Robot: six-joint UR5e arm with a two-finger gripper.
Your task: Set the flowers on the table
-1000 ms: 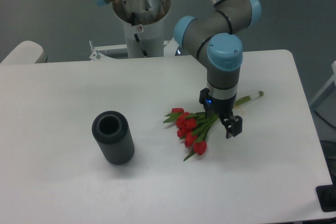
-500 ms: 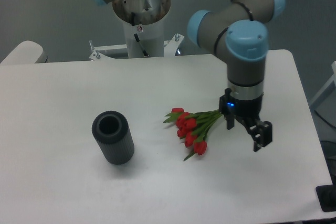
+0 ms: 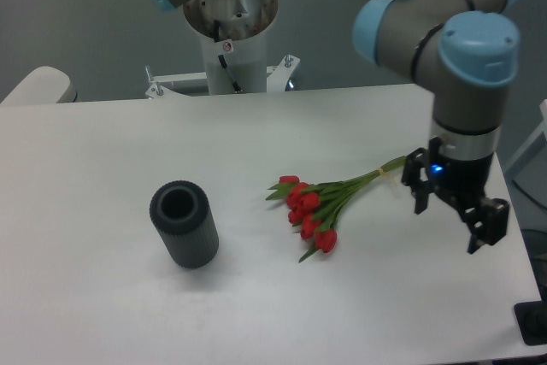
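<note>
1. The flowers [image 3: 318, 207] are laid flat on the table [image 3: 111, 160], right of its centre, with their long axis running diagonally: the red heads are pointed toward the front-left and the green stems toward the back-right edge.
2. The gripper [image 3: 454, 208] is held above the table near its right edge, just beside the stem ends; its two fingers are spread apart, nothing is held between them, and the flowers are not touched.
3. A dark grey ribbed vase [image 3: 184, 223] is stood on the left half of the table, well apart from the flowers, its mouth tilted toward the camera.
4. The white robot base [image 3: 231, 36] is seen behind the back edge, before a grey floor.
</note>
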